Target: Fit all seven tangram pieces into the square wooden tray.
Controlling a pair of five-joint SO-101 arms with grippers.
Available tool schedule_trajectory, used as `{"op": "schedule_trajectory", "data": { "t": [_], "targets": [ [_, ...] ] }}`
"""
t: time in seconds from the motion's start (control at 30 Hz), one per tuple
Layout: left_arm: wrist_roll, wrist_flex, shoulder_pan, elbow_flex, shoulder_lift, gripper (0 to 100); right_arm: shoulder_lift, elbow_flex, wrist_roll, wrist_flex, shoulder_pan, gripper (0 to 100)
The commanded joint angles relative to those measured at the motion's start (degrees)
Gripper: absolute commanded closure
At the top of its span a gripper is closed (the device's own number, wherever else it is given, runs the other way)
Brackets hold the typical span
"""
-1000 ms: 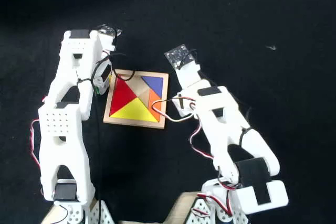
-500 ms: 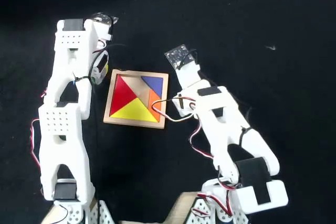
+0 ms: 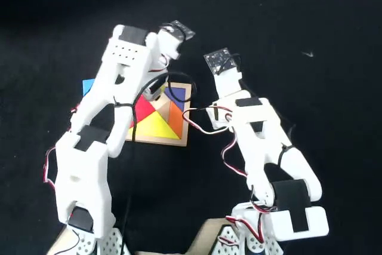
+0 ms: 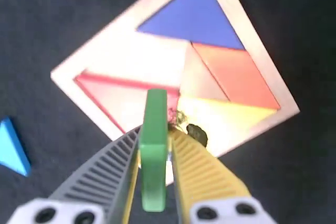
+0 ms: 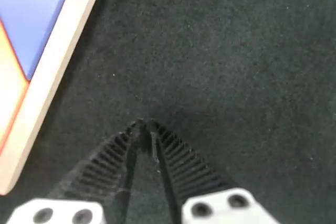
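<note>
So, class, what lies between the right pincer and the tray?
Only bare black cloth separates the right pincer from the tray, as the right wrist view shows.

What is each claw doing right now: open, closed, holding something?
Left claw: closed on a flat green tangram piece, above the square wooden tray.
Right claw: closed, empty, over the black cloth.

We are recording a table [image 3: 325,46] covered in black cloth. Lying directly on it, we are finding the square wooden tray [image 3: 156,140] left of centre and a light blue piece [image 3: 88,86] apart from it, further left.
</note>
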Motion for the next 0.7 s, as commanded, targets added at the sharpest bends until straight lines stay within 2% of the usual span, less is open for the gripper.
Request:
{"op": "schedule_trajectory", "data": {
  "t": [0.0,0.3,0.67],
  "targets": [
    [-2.2,-6.1,1.1,1.0,0.4,97,-0.7,-2.0,-0.3,-1.0,0.7,98.8],
    [-2.2,-7.1,3.8,-3.6,9.1,97,-0.7,-2.1,-0.3,-1.0,0.5,98.8],
    [-2.3,-7.1,3.3,-4.6,11.3,97,-0.7,-2.1,-0.3,-1.0,0.5,98.8]
  ]
}}
